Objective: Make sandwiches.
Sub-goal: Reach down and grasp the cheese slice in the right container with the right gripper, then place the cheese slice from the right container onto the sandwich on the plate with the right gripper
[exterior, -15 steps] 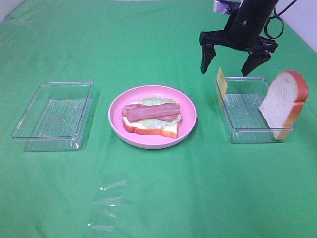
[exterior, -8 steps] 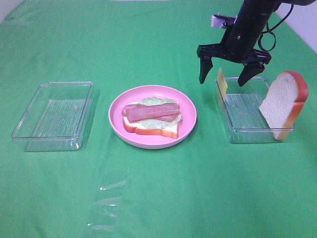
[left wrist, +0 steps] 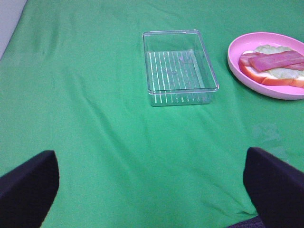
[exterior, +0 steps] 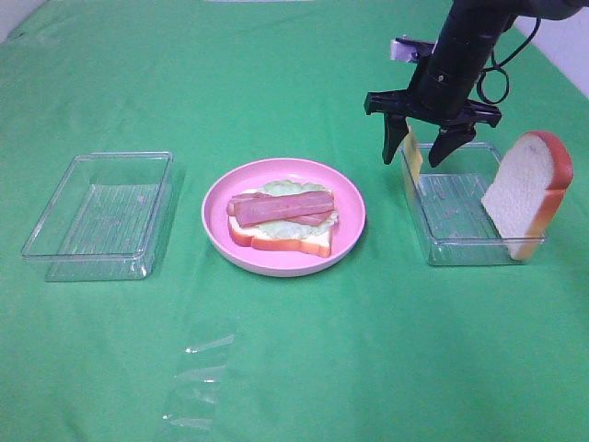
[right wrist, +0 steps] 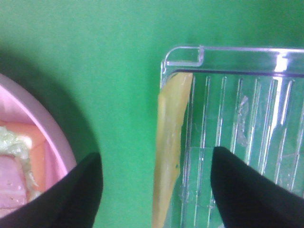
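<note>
The surface is covered in matt green cloth. Between the right pincer's matt black fingers, the cheese slice looks smooth and waxy, inside a glossy, ribbed clear plastic tray. The pink plate is smooth and softly shiny.

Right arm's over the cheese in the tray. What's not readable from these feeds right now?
1. The cheese slice: the right wrist view shows it edge-on, with one end cut by the frame edge; in exterior high, the right end effector overlaps its top.
2. The left end effector: only two finger tips show, at the left wrist frame's corners; it is absent from exterior high.
3. The lettuce: mostly under the bacon, exterior high.
</note>
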Action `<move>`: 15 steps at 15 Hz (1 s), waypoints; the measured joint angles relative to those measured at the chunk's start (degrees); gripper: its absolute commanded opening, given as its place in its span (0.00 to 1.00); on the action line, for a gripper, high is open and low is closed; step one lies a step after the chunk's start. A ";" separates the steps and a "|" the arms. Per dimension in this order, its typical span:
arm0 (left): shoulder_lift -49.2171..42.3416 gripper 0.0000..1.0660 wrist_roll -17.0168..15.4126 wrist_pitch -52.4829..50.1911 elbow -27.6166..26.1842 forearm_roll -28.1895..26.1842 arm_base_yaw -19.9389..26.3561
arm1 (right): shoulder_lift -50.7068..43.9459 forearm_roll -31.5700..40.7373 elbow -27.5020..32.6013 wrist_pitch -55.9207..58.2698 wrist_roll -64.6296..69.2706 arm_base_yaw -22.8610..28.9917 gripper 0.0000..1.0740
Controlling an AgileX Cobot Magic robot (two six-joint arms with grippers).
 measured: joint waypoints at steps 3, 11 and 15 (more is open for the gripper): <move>0.00 0.91 0.00 0.00 0.00 0.00 0.00 | 0.00 0.00 0.00 0.06 0.57 0.00 0.45; 0.00 0.91 0.00 0.00 0.00 0.00 0.00 | 0.00 -0.06 0.00 0.06 0.74 0.00 0.10; 0.00 0.91 0.00 0.00 0.00 0.00 0.00 | 0.00 -0.97 0.00 0.23 0.74 0.00 0.00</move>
